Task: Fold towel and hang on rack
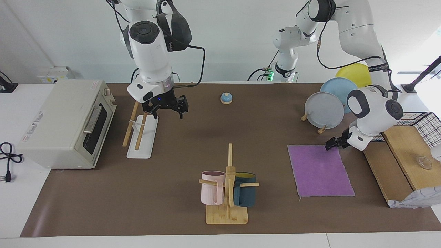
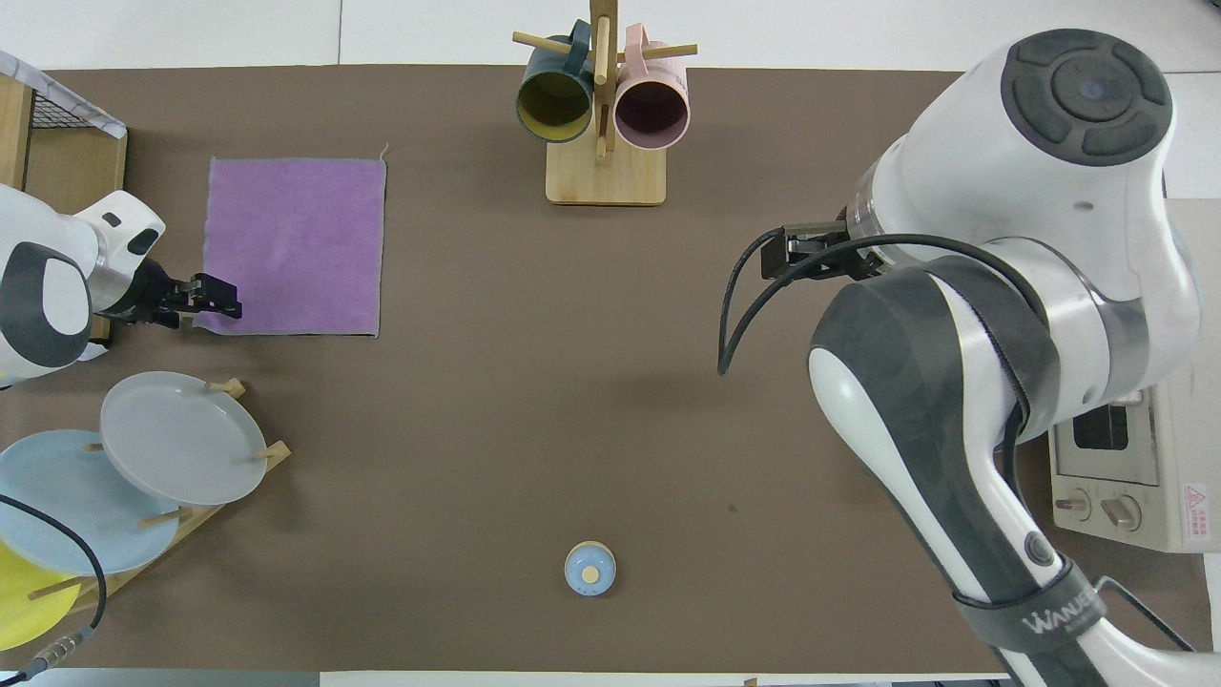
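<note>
Lies flat and unfolded, purple face up, the towel [image 1: 320, 170], toward the left arm's end of the table, farther from the robots than the plate stand [image 1: 322, 112]. Stands well apart, at the right arm's end beside the toaster oven [image 1: 67, 124], the rack [image 1: 141, 132]. Sits low at the towel's nearest corner, the left gripper [image 1: 331, 144]; fingers apart, nothing pinched yet. Hangs over the bare mat beside the rack, the right gripper [image 1: 167, 111], fingers wide apart, empty. Judged: first step, reaching for the fold. Next calls for pinching that corner and carrying it across.
</note>
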Controlling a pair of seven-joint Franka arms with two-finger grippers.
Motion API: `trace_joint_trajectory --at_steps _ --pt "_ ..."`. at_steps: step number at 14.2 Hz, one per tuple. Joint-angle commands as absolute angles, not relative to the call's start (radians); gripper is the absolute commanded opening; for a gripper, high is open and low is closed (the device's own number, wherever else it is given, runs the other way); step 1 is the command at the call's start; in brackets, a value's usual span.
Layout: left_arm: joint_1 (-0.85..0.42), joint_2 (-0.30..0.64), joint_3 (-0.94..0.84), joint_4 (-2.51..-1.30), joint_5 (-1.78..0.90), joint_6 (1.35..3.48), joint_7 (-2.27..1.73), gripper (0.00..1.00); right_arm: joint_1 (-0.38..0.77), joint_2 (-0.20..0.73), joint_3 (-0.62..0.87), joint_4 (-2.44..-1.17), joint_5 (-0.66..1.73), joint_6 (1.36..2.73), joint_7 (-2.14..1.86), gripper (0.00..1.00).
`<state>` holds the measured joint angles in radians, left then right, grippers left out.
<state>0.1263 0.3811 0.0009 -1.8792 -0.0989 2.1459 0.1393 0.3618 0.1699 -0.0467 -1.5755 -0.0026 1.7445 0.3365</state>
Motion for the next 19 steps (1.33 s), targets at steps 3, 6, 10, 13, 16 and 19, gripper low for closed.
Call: trace_joint_trajectory --at_steps 3,6,10,13,16,19 --pt "0.137 0.393 -0.002 -1.868 -0.115 2.172 0.189 0.77 0.385 0.173 -0.015 -1.597 0.015 1.784 0.422 1.00" --pt "0.140 0.393 -0.002 -1.873 -0.117 2.172 0.215 0.64 0.419 0.189 -0.015 -1.598 0.017 1.815 0.469 1.00" --pt "0.143 0.391 -0.002 -1.867 -0.115 2.158 0.221 0.53 0.449 0.196 -0.014 -1.609 0.021 1.853 0.489 1.00" --pt "0.147 0.391 -0.002 -1.867 -0.117 2.157 0.259 0.28 0.453 0.189 -0.014 -1.624 0.021 1.858 0.494 1.00" --pt "0.147 0.391 -0.002 -1.865 -0.115 2.152 0.288 0.05 0.451 0.189 -0.014 -1.624 0.020 1.859 0.494 1.00" --pt "0.144 0.391 -0.002 -1.861 -0.115 2.151 0.293 0.00 0.451 0.189 -0.014 -1.624 0.020 1.859 0.492 1.00"
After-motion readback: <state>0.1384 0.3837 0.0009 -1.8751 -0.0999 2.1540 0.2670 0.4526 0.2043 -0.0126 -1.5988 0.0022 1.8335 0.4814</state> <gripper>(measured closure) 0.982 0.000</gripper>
